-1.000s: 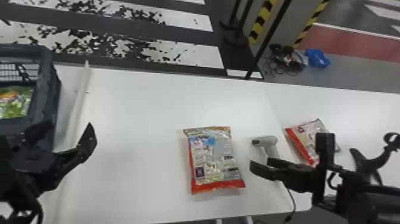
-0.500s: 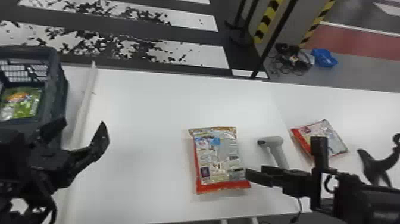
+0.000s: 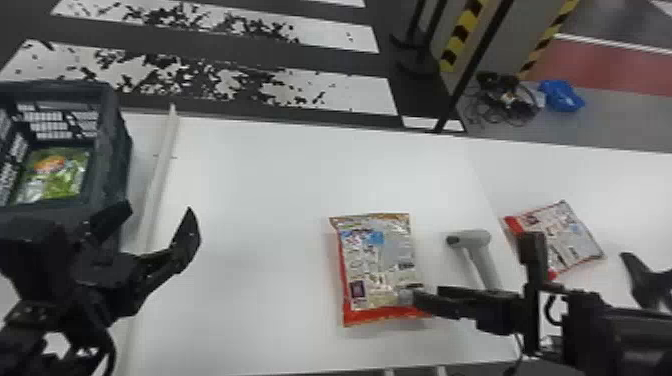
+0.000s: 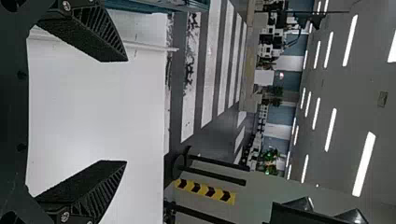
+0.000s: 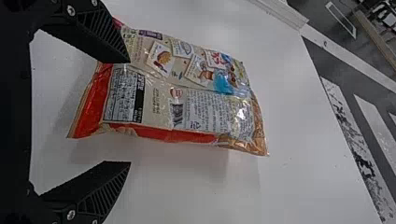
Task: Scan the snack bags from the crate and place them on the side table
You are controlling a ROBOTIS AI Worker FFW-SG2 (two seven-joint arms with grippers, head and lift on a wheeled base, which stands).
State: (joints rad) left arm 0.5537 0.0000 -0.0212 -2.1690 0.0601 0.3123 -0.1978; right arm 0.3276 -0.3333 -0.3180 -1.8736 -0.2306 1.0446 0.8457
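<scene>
Left end effector (image 3: pixel 159 209): open, near the crate (image 3: pixel 114 135) containing the green bag (image 3: pixel 62 175). Right end effector (image 3: pixel 472 270): open, over the center bag (image 3: pixel 375 262). Scanner (image 3: pixel 482 252): on tabletop (image 3: pixel 260 200), between center bag and right bag (image 3: pixel 567 232).

With twelve o'clock straight ahead of me, a silver-and-red rectangular plastic snack bag (image 3: pixel 377 265) lies on the white flat-topped desk (image 3: pixel 250 200). At its three o'clock, near it, lies a grey pistol-shaped plastic scanner (image 3: pixel 477 245), handle towards five. Further towards three, a white-and-red four-cornered plastic snack bag (image 3: pixel 567 237) lies on the white flat side desk (image 3: pixel 625 185). At my ten, past a long straight white rail (image 3: pixel 162 170), I have a dark-grey rectangular plastic crate (image 3: pixel 107 150) holding a green-and-orange plastic snack bag (image 3: pixel 55 175).
</scene>
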